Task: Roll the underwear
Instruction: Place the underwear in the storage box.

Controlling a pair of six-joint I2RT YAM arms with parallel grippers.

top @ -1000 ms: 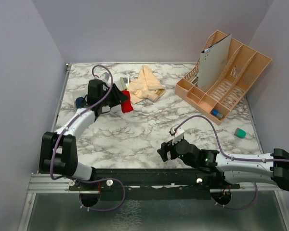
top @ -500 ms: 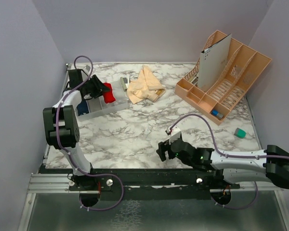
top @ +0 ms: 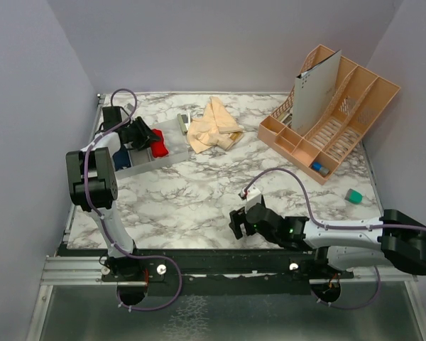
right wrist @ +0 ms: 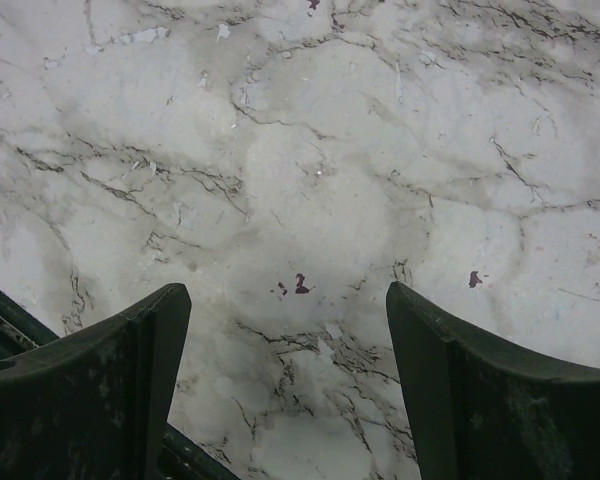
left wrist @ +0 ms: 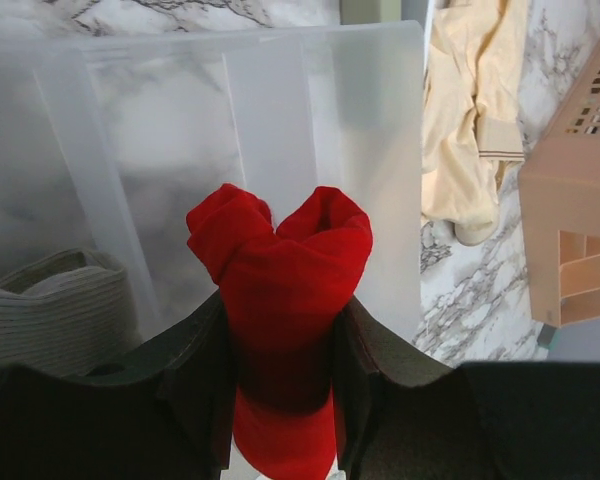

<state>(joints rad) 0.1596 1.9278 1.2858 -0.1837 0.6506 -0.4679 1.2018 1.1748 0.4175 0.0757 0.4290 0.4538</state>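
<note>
Over the bin (left wrist: 310, 120), left jaws pinch red underwear (left wrist: 280, 290); wrist view alone shows a grey roll (left wrist: 50, 300); right jaws spread.

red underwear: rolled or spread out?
Rolled. The red underwear is a tight bundle pinched between the left fingers, with the clear tray behind it in the wrist view.

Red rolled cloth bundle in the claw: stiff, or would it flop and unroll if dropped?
Probably soft: the red rolled cloth bundle bulges above the left claw pinching its middle. Likely light: a small wad of thin cloth. Its puffed ends suggest it may loosen once released.
</note>
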